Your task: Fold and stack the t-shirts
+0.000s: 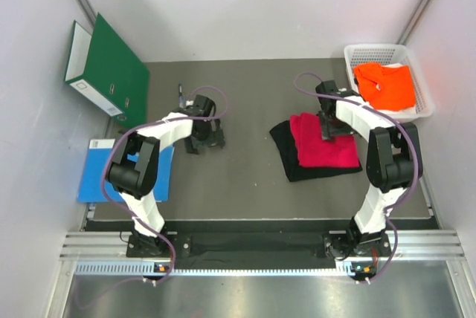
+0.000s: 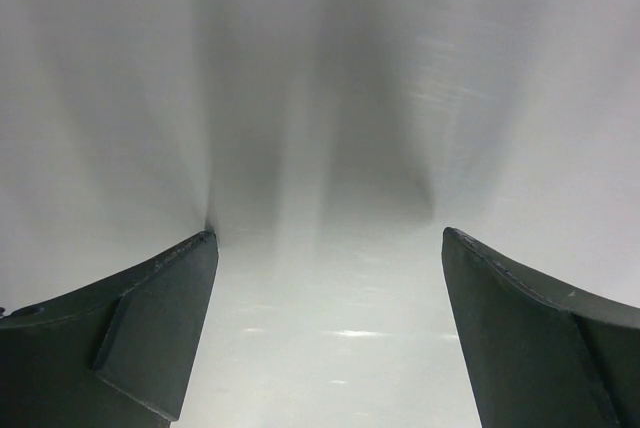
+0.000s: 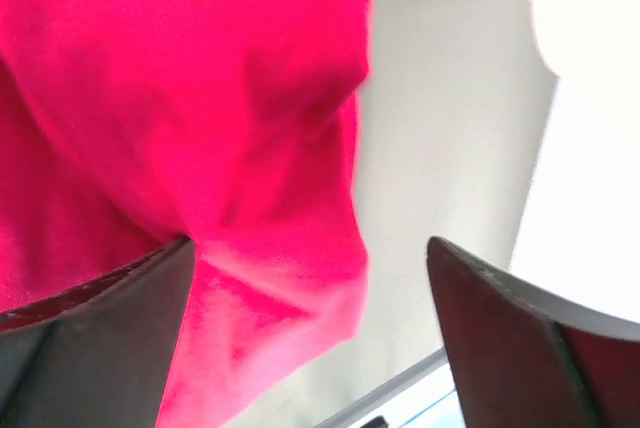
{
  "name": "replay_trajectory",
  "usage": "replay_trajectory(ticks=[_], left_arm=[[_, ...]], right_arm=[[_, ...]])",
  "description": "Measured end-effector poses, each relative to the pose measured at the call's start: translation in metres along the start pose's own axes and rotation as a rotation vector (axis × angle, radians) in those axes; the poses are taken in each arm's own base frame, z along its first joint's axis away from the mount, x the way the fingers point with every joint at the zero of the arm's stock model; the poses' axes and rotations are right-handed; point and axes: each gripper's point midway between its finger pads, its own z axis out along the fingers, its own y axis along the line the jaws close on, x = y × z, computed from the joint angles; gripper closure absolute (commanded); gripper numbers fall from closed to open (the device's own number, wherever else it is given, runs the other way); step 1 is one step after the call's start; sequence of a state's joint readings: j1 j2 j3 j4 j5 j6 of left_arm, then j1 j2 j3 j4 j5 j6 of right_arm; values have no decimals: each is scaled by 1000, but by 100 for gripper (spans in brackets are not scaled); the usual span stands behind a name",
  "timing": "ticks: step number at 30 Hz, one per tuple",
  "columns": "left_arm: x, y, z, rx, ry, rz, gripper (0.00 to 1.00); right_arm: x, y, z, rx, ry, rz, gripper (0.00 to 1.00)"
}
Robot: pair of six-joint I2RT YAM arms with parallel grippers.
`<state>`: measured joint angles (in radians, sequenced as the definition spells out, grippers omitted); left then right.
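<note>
A crimson red t-shirt [image 1: 325, 142], folded, lies on top of a black t-shirt [image 1: 285, 156] right of the table's middle. The bright orange t-shirt [image 1: 385, 85] sits crumpled in the white basket. My right gripper [image 1: 332, 126] hovers at the red shirt's far edge. In the right wrist view its jaws stand wide apart [image 3: 310, 268], and a loose corner of the red t-shirt [image 3: 180, 118] lies between them, against the left finger and clear of the right one. My left gripper [image 1: 205, 138] is open over bare table; in its wrist view [image 2: 330, 248] nothing is between the fingers.
A green binder [image 1: 111, 73] leans against the left wall. A flat blue sheet [image 1: 95, 173] lies at the near left, partly under the left arm. The white basket [image 1: 425, 95] stands at the back right. A small dark pen-like object [image 1: 181, 95] lies behind the left gripper.
</note>
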<state>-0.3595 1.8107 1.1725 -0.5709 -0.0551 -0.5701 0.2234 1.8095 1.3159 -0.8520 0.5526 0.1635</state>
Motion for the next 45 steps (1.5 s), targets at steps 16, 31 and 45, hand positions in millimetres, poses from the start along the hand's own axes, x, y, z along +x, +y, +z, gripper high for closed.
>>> replay_trajectory(ticks=[16,31,45], left_arm=[[101,-171,-29,394,-11,299,7],[66,-248,-59,579,-117,269,22],[69,-274,-18,565,-71,277,50]], right_arm=[[-9,27,-79,-325,-345,164,100],[17,100,-12,-435,-108,131,100],[16,97,-8,-439,-94,172,100]])
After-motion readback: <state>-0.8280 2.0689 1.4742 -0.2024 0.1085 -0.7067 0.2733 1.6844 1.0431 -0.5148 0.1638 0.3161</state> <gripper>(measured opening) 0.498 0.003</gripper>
